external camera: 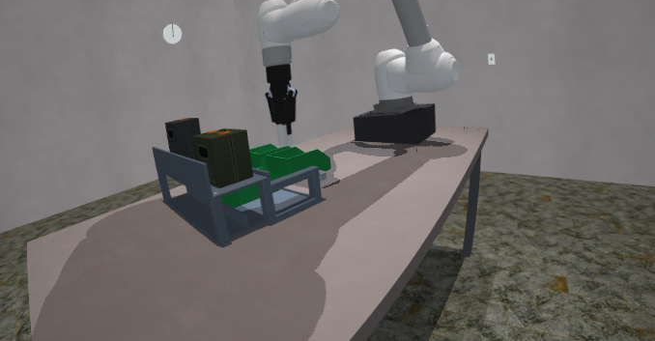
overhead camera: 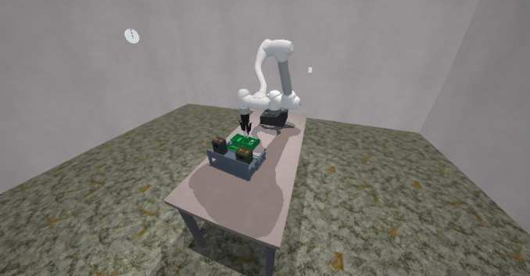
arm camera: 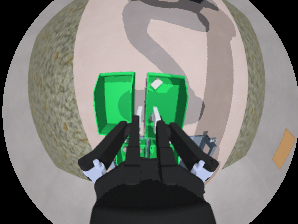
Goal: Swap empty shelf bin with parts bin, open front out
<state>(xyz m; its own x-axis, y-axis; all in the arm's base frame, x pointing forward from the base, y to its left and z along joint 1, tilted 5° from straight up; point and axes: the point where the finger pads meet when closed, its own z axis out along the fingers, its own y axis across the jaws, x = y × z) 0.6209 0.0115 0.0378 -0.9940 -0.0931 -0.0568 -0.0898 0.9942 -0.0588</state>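
Observation:
Two green open bins lie side by side in the wrist view: the left bin (arm camera: 117, 95) (overhead camera: 237, 138) looks empty, and the right bin (arm camera: 172, 100) (overhead camera: 254, 145) holds a white part (arm camera: 157, 83). What they rest on is hidden. My gripper (arm camera: 147, 112) (overhead camera: 245, 134) (external camera: 285, 140) points down with its fingers slightly apart, holding nothing. One fingertip is over the slit between the bins, the other over the right bin's inside, with that bin's left wall between them in the view. Contact cannot be told. The grey-blue shelf (overhead camera: 230, 166) (external camera: 181, 175) stands beside them.
A dark box (overhead camera: 219, 146) (external camera: 181, 136) and an olive box (overhead camera: 244, 157) (external camera: 219, 160) stand on the shelf's top board. More green bins (arm camera: 172, 154) show partly behind my fingers. The arm's black base (external camera: 393, 127) is at the table's far end.

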